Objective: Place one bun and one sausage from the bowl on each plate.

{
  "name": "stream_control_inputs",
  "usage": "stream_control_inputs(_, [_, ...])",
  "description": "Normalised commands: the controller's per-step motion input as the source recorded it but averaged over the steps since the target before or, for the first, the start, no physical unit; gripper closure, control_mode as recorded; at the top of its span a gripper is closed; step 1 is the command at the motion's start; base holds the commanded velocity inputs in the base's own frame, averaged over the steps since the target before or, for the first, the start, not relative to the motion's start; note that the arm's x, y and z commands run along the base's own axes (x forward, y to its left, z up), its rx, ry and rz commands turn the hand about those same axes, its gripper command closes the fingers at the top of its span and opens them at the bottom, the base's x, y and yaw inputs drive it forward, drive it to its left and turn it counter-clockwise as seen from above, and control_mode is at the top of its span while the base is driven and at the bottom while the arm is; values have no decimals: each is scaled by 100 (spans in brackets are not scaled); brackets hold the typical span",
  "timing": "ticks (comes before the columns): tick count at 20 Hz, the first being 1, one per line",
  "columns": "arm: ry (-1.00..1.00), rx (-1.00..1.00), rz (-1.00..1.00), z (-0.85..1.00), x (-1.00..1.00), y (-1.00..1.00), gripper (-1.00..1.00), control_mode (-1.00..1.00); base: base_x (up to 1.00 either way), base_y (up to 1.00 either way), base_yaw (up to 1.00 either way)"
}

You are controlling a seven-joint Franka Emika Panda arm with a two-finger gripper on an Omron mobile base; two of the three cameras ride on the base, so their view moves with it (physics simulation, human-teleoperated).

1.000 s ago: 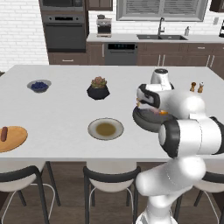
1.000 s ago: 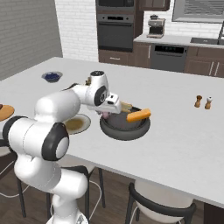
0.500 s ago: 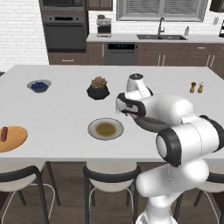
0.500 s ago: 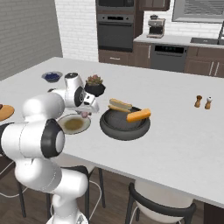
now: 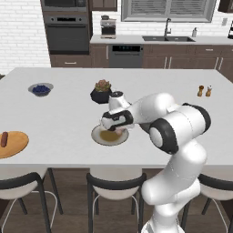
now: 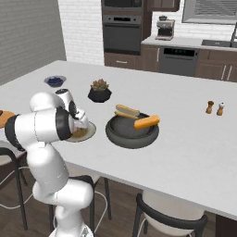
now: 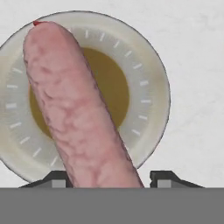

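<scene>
Hand (image 5: 116,129) pinching a sausage (image 7: 74,105) above the pale grey plate (image 7: 151,65); released tilted, the round sausage may roll onto the worktop (image 5: 68,113).

White brick wall (image 5: 20,34), dark cabinets (image 5: 182,61)

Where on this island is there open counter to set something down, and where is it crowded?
Open: the wide stretch between the dark bowl and the salt and pepper shakers, and between the blueberry bowl and the wooden plate. Crowded: around the grey plate, plant pot and the arm.
</scene>
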Motion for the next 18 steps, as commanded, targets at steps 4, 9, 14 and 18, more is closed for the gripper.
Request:
stream_control_inputs(4, [0,0,0,-59,21,27,-100,-100,0,0,0])
stream_control_inputs(9, [-5,0,0,-4,1,0,-100,-100,0,0,0])
stream_control_inputs(14, [-9,4,-3,9,5,-3,-100,-100,0,0,0])
stream_control_inputs(18, [-7,15,-11,56,-3,-44,-100,-100,0,0,0])
